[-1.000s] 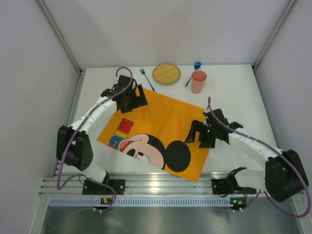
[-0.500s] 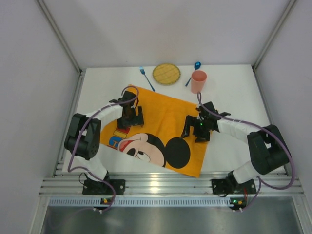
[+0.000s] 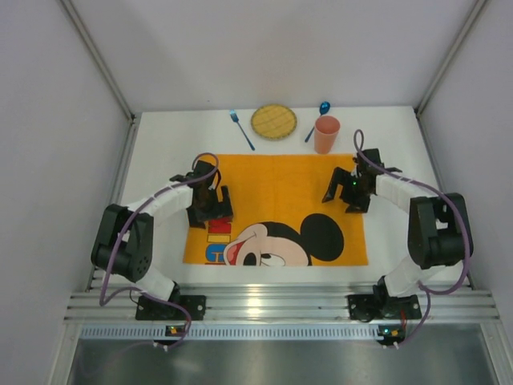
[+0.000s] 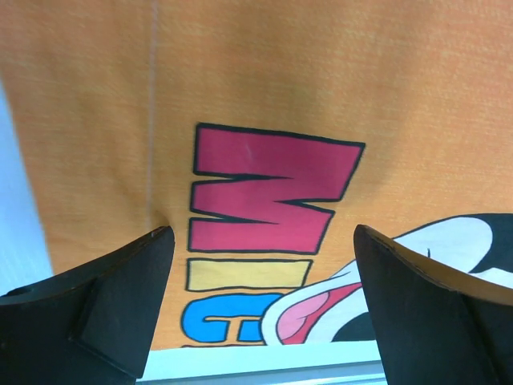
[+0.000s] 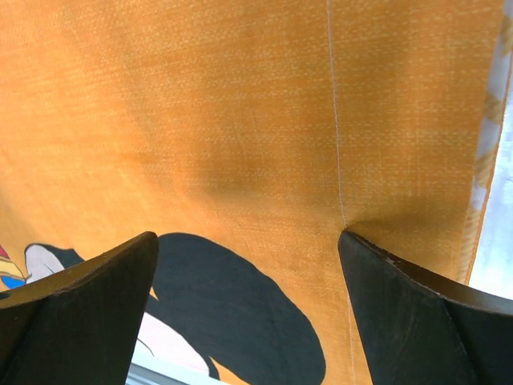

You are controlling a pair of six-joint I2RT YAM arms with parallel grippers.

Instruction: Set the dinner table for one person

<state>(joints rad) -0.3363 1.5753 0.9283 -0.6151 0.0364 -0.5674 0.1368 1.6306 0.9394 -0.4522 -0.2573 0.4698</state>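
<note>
Orange woven rectangular placemat (image 3: 276,200) with Mickey Mouse print lies flat on the matte white dinner table (image 3: 156,152), whose silver aluminium rail (image 3: 264,309) runs along the near edge. Lettering (image 4: 268,188) reads red "M", yellow "I" and part of a blue "C". Left gripper (image 3: 210,212) and right gripper (image 3: 343,200) are both spread wide, fingertips on the mat. Pale grey wall panels (image 3: 48,120) enclose the table.

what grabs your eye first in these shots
The bright orange Mickey Mouse placemat lies square on the dinner table, with the left gripper and right gripper open over its two sides. Along the far edge sit a blue fork, yellow plate, pink cup and blue spoon.
</note>
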